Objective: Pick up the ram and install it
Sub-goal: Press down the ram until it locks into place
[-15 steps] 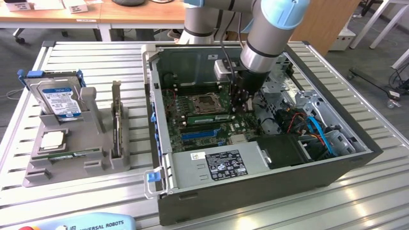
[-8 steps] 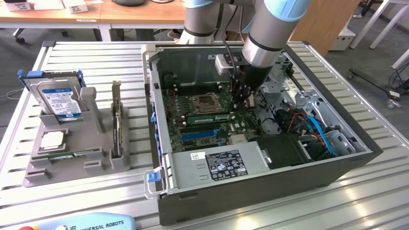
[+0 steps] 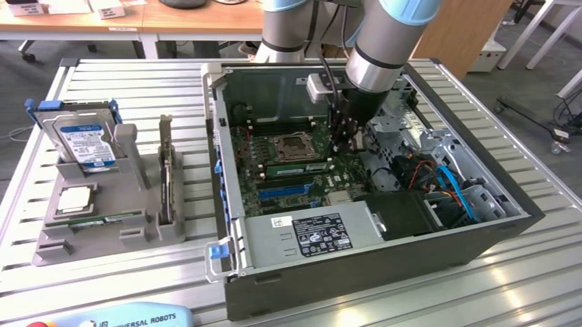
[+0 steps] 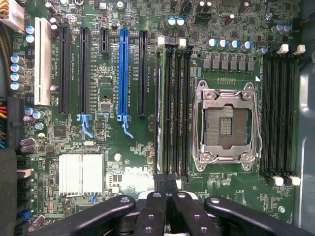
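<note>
Hovering over the motherboard [image 4: 123, 162], the gripper [image 4: 166, 189] is clenched with the ram [image 3: 298, 166] seated in a slot [image 4: 158, 113] just beneath its fingertips, and any tilt could jam the latches, I'd judge.

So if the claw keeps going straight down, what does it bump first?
Probably the memory slots beside the empty processor socket. The shut claw points down at that end of the motherboard, though its height above them is hard to judge.
</note>
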`<move>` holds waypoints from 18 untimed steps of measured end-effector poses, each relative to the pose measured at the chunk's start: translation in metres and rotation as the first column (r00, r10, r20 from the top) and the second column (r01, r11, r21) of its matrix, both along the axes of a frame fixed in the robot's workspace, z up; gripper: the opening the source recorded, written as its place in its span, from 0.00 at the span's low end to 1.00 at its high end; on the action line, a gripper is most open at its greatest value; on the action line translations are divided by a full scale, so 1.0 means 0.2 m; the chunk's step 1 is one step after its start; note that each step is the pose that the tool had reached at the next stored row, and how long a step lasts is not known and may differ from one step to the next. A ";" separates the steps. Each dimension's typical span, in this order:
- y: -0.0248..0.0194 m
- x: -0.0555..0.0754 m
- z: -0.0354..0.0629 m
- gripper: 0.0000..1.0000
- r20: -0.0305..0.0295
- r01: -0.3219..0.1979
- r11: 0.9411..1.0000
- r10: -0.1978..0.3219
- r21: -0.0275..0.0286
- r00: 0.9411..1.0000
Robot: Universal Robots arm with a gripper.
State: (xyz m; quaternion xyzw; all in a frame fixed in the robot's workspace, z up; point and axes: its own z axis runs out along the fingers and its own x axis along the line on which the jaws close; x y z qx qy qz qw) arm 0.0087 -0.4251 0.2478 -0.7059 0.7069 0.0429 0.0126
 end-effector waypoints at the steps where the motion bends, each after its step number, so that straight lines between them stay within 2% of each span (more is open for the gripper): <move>1: 0.000 0.00 0.000 0.10 0.000 0.000 1.000 0.000 0.000 1.000; 7: 0.001 -0.10 0.000 0.10 0.002 0.000 1.000 0.000 0.000 1.000; 18: 0.004 -0.27 -0.001 0.10 0.003 0.000 1.000 0.000 0.000 1.000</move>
